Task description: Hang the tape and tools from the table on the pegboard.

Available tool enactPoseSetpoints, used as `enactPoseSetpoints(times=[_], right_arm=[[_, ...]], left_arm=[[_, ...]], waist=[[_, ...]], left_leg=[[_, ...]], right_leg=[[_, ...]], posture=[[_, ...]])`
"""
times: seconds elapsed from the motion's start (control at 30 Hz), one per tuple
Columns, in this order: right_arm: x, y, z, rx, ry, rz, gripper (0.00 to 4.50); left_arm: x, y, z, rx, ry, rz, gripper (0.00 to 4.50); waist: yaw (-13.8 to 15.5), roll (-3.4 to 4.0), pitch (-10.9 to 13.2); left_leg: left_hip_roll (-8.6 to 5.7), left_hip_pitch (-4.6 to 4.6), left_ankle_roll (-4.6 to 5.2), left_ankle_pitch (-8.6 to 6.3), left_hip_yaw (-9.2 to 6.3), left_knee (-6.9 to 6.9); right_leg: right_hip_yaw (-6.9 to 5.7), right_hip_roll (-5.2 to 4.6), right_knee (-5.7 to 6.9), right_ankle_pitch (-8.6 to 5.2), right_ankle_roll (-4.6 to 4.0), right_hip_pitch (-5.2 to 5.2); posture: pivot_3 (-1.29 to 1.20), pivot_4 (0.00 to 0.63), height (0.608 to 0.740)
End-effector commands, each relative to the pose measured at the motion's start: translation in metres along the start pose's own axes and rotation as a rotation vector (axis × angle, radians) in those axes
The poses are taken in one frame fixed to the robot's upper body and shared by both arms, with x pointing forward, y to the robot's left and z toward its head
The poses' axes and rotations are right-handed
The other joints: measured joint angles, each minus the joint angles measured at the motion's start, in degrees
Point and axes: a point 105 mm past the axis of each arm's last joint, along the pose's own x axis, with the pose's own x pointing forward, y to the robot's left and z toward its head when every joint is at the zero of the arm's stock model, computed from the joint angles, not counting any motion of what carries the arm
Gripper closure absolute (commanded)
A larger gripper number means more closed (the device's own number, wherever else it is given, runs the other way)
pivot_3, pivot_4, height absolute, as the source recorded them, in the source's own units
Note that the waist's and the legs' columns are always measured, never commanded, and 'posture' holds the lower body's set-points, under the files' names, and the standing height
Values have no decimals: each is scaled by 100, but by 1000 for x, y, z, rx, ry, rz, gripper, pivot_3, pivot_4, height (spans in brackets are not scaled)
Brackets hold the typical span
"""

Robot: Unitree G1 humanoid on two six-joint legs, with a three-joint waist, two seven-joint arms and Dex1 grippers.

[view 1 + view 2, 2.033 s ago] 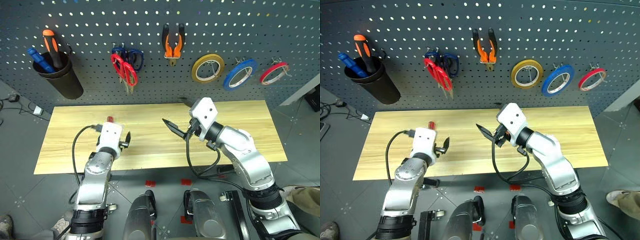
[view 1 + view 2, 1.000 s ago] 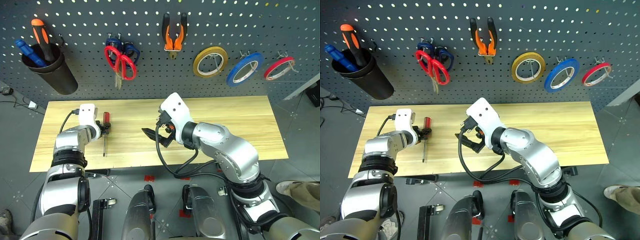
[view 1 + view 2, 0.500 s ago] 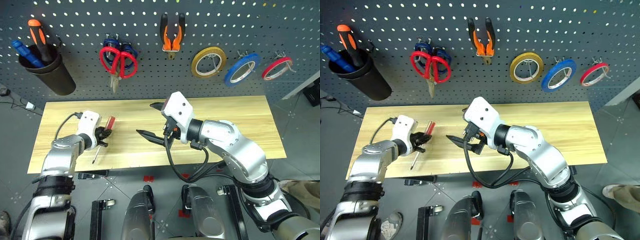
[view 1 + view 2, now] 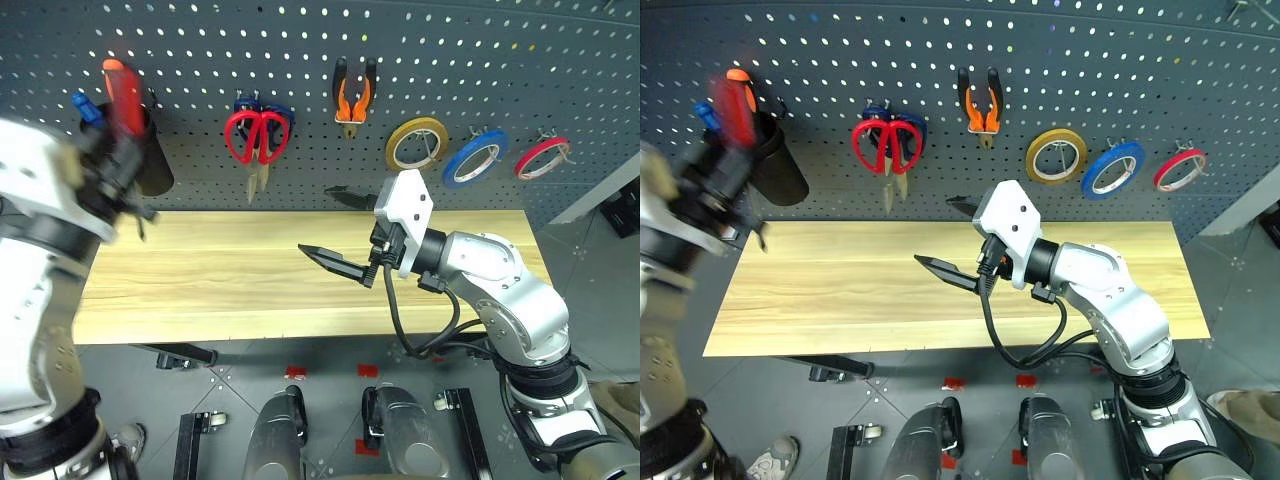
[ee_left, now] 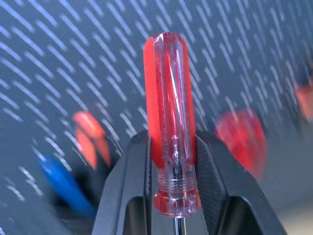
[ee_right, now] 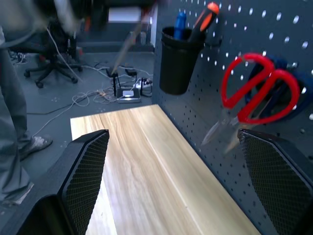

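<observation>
1. A black cup (image 4: pixel 778 170) is hung at the left end of the pegboard (image 4: pixel 1060 70); a blue-handled tool (image 6: pixel 179 23) and the orange-handled screwdriver (image 6: pixel 203 19) are stood inside it, handles up.
2. The red-handled screwdriver (image 5: pixel 169 122) is clamped between the left gripper (image 5: pixel 171 161) fingers, handle up, raised right in front of that cup. It's pretty blurred in the head views.
3. The right gripper (image 4: pixel 335 230) is spread wide with nothing in it, hovering over the middle of the table (image 4: pixel 230 285).
4. Already hung on the board: red-handled scissors (image 4: pixel 254 135) over the blue-handled scissors (image 4: pixel 280 112), then pliers (image 4: pixel 354 92), yellow tape ring (image 4: pixel 416 143), blue tape (image 4: pixel 474 157), red tape ring (image 4: pixel 541 157).
5. Extra stuff seen from the right wrist: floor cables, a chair base, and a person's leg and shoe (image 6: pixel 14 132) past the table end.
</observation>
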Motion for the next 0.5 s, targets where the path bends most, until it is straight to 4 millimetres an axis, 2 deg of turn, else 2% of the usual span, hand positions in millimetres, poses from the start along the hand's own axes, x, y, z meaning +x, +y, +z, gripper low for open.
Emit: enactPoseSetpoints(times=[0.03,0.17,0.27,0.37,0.5], right_arm=[[4,-21,21,56,-60,-119,0],[13,-34,11,185,66,-220,0],[19,-36,16,249,57,-242,0],[24,-31,23,245,34,-220,0],[27,-19,30,238,-7,-163,0]], left_arm=[[14,27,14,19,-62,78,3608],[26,46,16,158,-98,169,3608],[35,56,9,265,-122,234,3609],[49,52,-6,315,-147,243,3609],[66,40,-19,294,-186,230,3608]], waist=[[-26,3,-37],[-32,8,-105],[-33,4,-110],[-24,0,-114],[-28,-19,-148]], left_leg=[[-3,3,0,0,3,0],[3,5,-5,4,10,-2],[5,3,-5,4,16,-3],[2,0,-3,3,28,-3],[-1,-5,-1,2,30,-2]], right_leg=[[7,0,4,1,1,0],[10,6,6,3,-4,-4],[12,6,4,4,-5,-7],[19,2,-1,4,-5,-10],[17,-2,-3,4,-5,-12]], posture=[[-169,159,740],[-201,158,740],[-201,152,740],[-209,149,740],[-226,155,740]])
